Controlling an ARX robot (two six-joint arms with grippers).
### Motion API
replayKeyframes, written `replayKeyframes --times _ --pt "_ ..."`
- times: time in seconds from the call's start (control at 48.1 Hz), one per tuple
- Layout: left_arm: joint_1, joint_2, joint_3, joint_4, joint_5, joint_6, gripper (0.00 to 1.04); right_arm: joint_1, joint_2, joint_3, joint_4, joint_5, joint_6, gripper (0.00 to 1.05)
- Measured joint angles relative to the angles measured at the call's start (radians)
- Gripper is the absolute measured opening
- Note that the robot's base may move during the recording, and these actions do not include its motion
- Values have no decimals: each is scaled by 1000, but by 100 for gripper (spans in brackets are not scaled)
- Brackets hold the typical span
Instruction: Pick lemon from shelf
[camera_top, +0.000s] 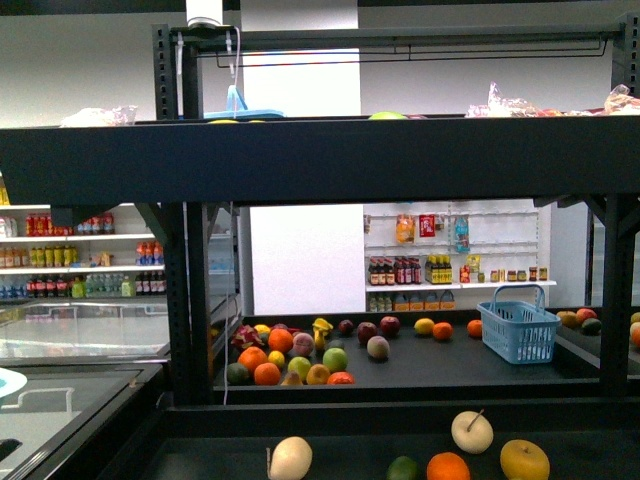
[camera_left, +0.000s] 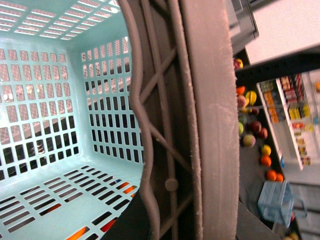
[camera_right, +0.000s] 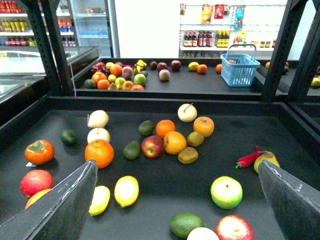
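Observation:
Two plain-yellow oval lemons lie side by side on the dark tier of the black shelf: one lemon and a second next to my right gripper's one finger. My right gripper is open and empty, above the tier's near part, with the lemons just inside that finger. My left gripper is shut on the handle of a pale teal basket, which is empty. The shelf's black frame fills the front view.
Near the lemons lie an orange, a green-yellow apple, a green avocado, a red-blushed apple and a red chili. A blue basket stands on the far tier with more fruit. Black uprights flank the tier.

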Motion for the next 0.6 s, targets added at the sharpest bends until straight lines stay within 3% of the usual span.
replayKeyframes --times 0.229,0.603 --pt "-110 -98 -84 -55 115 329 17 0 0 0 0 0 0 97" --pt "-348 -143 -137 -94 137 518 17 0 0 0 0 0 0 97"
